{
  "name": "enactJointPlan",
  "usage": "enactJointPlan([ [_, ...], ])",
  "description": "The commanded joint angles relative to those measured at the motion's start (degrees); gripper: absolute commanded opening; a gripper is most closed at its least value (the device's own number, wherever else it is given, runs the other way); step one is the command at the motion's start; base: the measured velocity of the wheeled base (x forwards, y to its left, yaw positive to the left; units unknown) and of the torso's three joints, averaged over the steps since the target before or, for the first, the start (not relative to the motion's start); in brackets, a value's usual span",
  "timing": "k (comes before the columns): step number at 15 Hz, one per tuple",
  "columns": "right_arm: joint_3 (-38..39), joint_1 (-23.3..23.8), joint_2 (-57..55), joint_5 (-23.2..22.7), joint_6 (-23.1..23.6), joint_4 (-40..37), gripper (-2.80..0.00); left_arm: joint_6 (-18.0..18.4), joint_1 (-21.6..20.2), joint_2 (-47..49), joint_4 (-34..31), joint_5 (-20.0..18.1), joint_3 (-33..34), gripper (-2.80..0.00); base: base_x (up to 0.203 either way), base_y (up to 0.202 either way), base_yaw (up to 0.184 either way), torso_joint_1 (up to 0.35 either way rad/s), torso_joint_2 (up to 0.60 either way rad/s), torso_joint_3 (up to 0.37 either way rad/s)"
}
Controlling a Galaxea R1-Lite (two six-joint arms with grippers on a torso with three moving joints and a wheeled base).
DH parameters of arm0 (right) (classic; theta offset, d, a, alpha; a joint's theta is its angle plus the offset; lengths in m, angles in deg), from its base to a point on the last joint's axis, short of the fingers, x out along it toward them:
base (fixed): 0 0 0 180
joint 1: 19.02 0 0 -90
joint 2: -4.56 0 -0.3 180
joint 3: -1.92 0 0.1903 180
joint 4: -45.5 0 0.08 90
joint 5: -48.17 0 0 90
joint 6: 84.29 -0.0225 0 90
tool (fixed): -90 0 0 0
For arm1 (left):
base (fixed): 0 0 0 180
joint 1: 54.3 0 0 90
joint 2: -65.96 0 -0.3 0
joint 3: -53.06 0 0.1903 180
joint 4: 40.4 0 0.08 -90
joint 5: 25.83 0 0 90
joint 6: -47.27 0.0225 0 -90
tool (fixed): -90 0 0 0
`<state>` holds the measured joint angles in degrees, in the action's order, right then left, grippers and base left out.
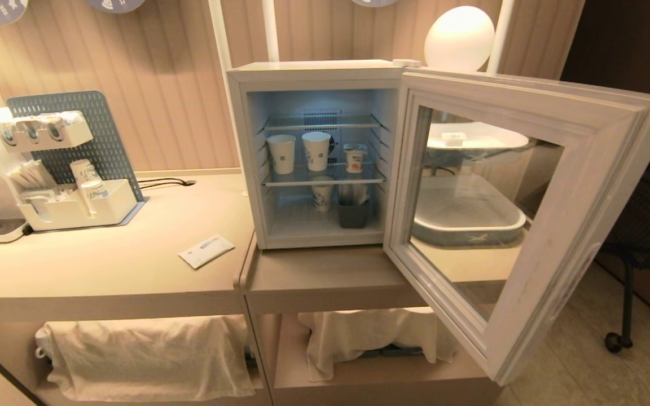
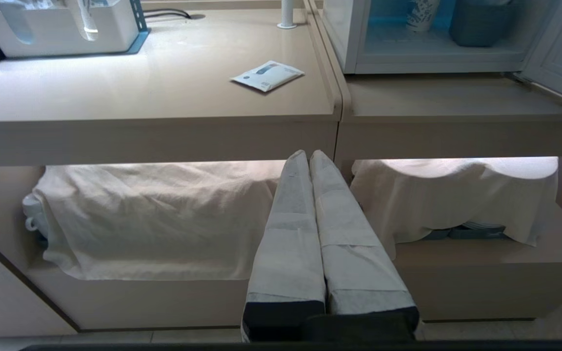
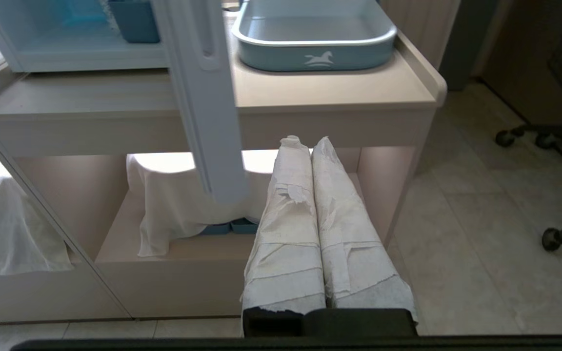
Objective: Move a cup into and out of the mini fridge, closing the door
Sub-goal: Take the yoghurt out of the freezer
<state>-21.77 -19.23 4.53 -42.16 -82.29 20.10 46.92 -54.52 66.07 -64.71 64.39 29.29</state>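
The white mini fridge [image 1: 313, 70] stands on the counter with its glass-windowed door [image 1: 579, 225] swung wide open to the right. On its middle wire shelf sits the small white cup [image 1: 354, 158] with an orange picture, to the right of two taller paper cups [image 1: 281, 153]. Neither arm shows in the head view. My left gripper [image 2: 309, 153] is shut and empty, held low in front of the cabinet below the counter edge. My right gripper [image 3: 305, 141] is also shut and empty, low beside the door's edge [image 3: 203, 97].
A third paper cup [image 1: 321, 195] and a grey bin [image 1: 353, 213] sit on the fridge floor. A blue-grey tray [image 3: 315, 34] lies right of the fridge. A white packet [image 1: 206, 250] lies on the left counter, an organiser [image 1: 71, 169] behind it. A wheeled cart [image 1: 641, 248] stands right.
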Motion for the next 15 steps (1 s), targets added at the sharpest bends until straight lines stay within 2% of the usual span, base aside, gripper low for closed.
enactJointPlan([
  [1, 0.0, -0.1, -0.1, 0.0, 0.0, -0.1, -2.8, 0.0, 0.0, 0.0, 0.1, 0.0, 0.0, -2.8, 0.0, 0.0, 0.0, 0.0, 0.0, 0.0],
  [5, 0.0, -0.1, -0.1, 0.0, 0.0, -0.1, -2.8, 0.0, 0.0, 0.0, 0.1, 0.0, 0.1, -2.8, 0.002, 0.052, -0.002, 0.002, 0.0, 0.002],
  [15, 0.1, -0.1, -0.2, 0.0, -0.1, 0.0, -2.8, -0.2, 0.0, 0.0, 0.1, 0.0, 0.0, -2.8, 0.0, 0.19, 0.0, 0.002, 0.0, 0.003],
])
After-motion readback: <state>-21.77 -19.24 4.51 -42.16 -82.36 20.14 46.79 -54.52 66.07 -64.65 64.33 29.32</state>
